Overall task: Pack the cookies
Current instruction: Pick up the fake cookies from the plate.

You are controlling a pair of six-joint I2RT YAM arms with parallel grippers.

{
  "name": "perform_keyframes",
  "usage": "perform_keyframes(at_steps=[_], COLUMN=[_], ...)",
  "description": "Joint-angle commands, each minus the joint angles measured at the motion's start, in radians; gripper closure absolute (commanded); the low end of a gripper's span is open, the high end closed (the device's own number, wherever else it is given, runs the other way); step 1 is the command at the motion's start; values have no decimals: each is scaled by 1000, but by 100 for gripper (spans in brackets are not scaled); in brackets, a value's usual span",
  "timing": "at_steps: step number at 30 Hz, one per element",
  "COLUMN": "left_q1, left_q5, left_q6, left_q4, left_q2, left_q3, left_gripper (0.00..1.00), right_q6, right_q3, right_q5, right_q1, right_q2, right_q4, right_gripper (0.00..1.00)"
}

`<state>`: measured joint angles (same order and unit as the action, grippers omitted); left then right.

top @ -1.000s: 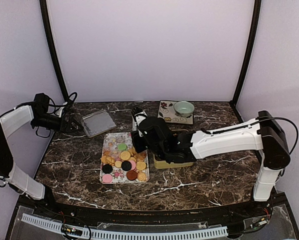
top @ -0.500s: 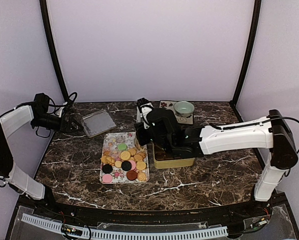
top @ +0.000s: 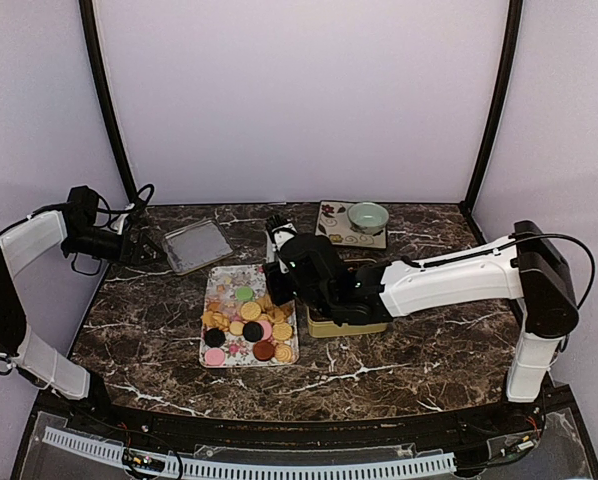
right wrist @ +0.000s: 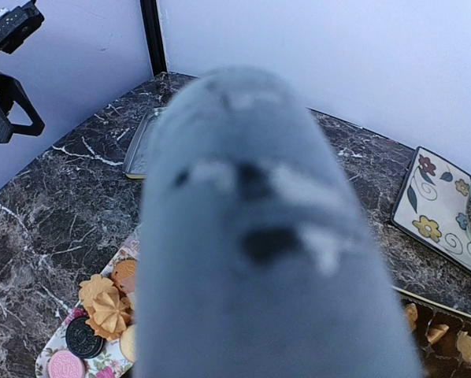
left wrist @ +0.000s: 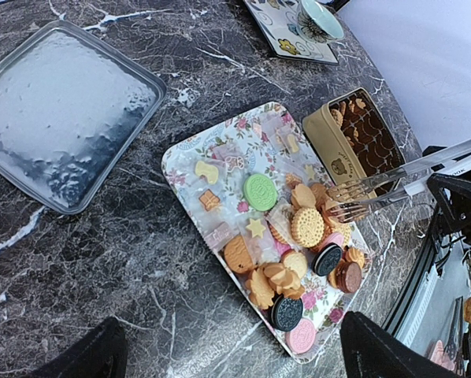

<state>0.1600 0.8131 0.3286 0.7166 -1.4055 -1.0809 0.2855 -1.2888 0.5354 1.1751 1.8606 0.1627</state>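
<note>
The cookies (top: 247,322) lie heaped on the flowery tray (top: 224,283): tan ones, a green disc, pink and dark ones (left wrist: 298,228). More cookies fill the gold tin (left wrist: 361,138) just right of the tray. My right gripper (top: 282,270) is shut on metal tongs (left wrist: 377,185). Their forked tips hover over the cookies at the tray's right edge. Whether a cookie sits between the tips I cannot tell. The tongs' blurred handle (right wrist: 251,236) blocks most of the right wrist view. My left gripper (top: 144,250) stands open at the far left, holding nothing.
A silver tin lid (top: 197,245) lies behind the tray, near the left gripper. A patterned plate (top: 339,232) carrying a small green bowl (top: 367,216) stands at the back. The gold tin (top: 349,322) lies under the right arm.
The right arm swung back and right over the tin, then returned to the tray's right edge. The left arm has not moved.
</note>
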Motion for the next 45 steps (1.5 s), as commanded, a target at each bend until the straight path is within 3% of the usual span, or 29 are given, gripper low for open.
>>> perform_keyframes(at_steps=[1, 20, 29, 37, 45], left_q1=[5, 6, 6, 5, 4], left_q5=[15, 20, 21, 21, 21], left_q6=[4, 2, -2, -2, -3], left_q4=[29, 28, 30, 32, 34], left_q2=[35, 34, 34, 39, 39], left_q3=[-8, -8, -15, -16, -21], left_gripper=[4, 4, 4, 4, 4], right_q6=[16, 51, 8, -25, -14], right_q3=[-22, 26, -13, -8, 99], right_q5=[-4, 9, 34, 71, 64], right_q1=[6, 36, 36, 19, -101], right_q2=[17, -19, -47, -95, -237], right_q4=[30, 30, 23, 10, 23], right_gripper=[64, 61, 83, 86, 91])
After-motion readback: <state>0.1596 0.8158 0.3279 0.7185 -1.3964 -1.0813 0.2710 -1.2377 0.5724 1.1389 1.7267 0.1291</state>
